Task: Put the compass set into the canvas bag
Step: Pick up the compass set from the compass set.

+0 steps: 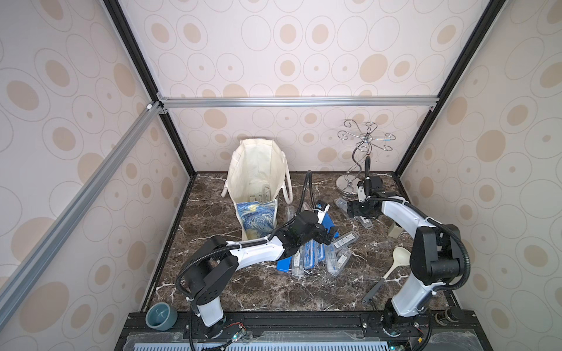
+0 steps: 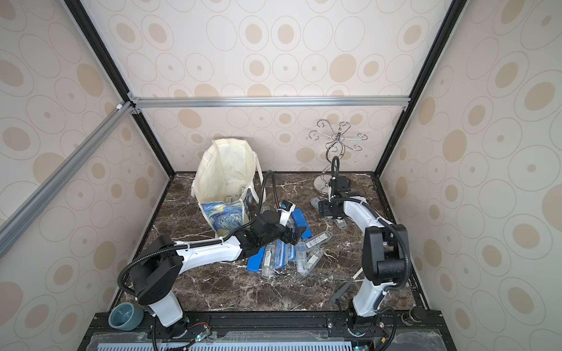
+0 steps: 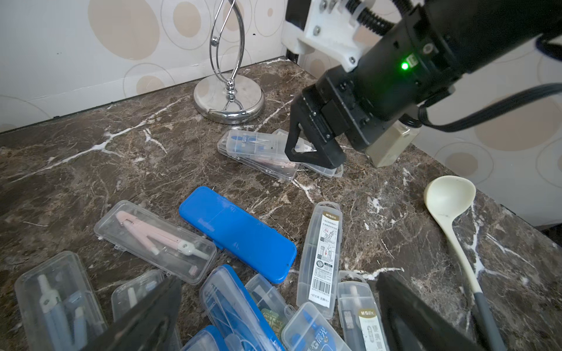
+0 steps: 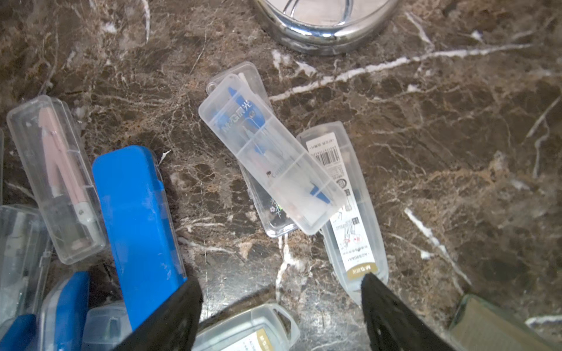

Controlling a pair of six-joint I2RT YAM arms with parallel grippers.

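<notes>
While both arms hang over the dark brown, white-veined marble bench (image 3: 91, 158), the left fingers (image 3: 152, 316) stand wide apart and grip nothing. Beneath and between them lies a heap of slim, round-cornered compass set cases (image 3: 243, 304) (mostly glossy see-through plastic, a few blue-backed). Just past their tips lie a clear case holding a pink compass (image 3: 155, 240), a smooth opaque blue plastic case (image 3: 237, 234) and a clear case with a white barcode label (image 3: 322, 255). To one side of them rests a matte cream ladle with a grey handle (image 3: 450, 206).

The right fingers (image 4: 176, 316), black and wedge-shaped, are also apart, with only marble and the end of a clear case in view between them. One tip overlaps the end of a translucent labelled case (image 4: 349, 212), though I cannot tell whether it touches. Ahead of their tips a frosted clear case with a blue compass (image 4: 267, 152) lies slantwise on another clear case. Beyond that sits the polished chrome base of a curled wire stand (image 4: 322, 27).

In a top view the tall cream canvas bag (image 1: 258, 170), soft-strapped and printed with blue-and-yellow swirls on one face, stands open and upright. It is well apart from both pairs of fingers, beyond the left ones by the back wall, and a few clear cases lie in its bottom.
</notes>
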